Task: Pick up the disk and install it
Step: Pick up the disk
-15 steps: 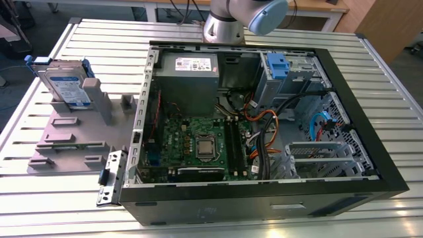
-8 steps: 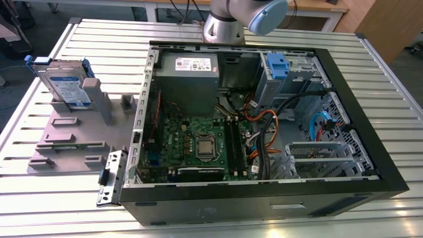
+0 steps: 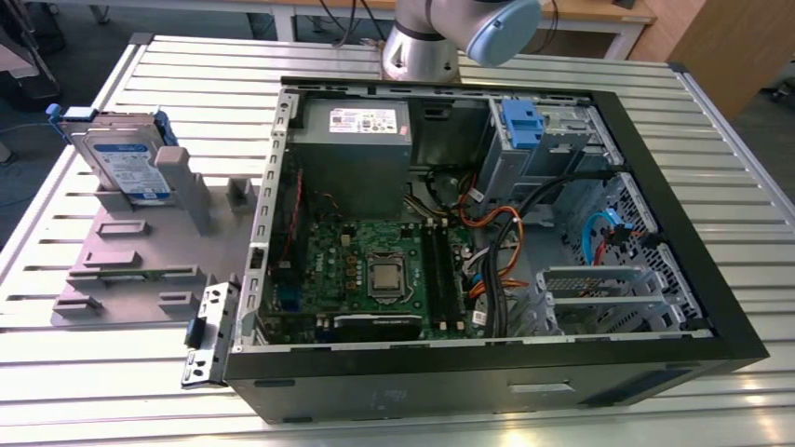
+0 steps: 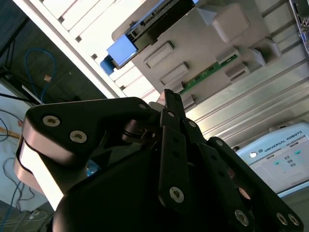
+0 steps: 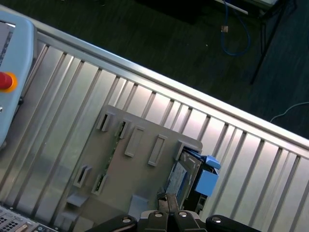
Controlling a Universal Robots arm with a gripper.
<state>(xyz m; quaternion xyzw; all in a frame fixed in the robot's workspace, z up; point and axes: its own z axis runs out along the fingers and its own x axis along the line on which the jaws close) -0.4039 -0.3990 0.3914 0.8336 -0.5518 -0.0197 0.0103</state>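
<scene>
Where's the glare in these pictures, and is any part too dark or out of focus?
Exterior view: glare streaks the table slats nearest the camera, and the computer case interior sits in shadow. Second wrist view: slats beside the disk are blown out white; the gripper is dark. First wrist view: sheen along the table's edge, dark floor. Nothing looks badly blurred.

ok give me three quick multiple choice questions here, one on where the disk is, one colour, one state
1. The disk is: A lying flat on the table; B standing in the grey holder; C on the floor.
2. Its plastic frame is: A blue; B red; C green.
3. The computer case is: A shut; B upside down; C open.
Answers: 1 B, it stands on edge in the holder, at the exterior view's left of the case; 2 A, blue shows around the disk; 3 C, the green board inside shows.
</scene>
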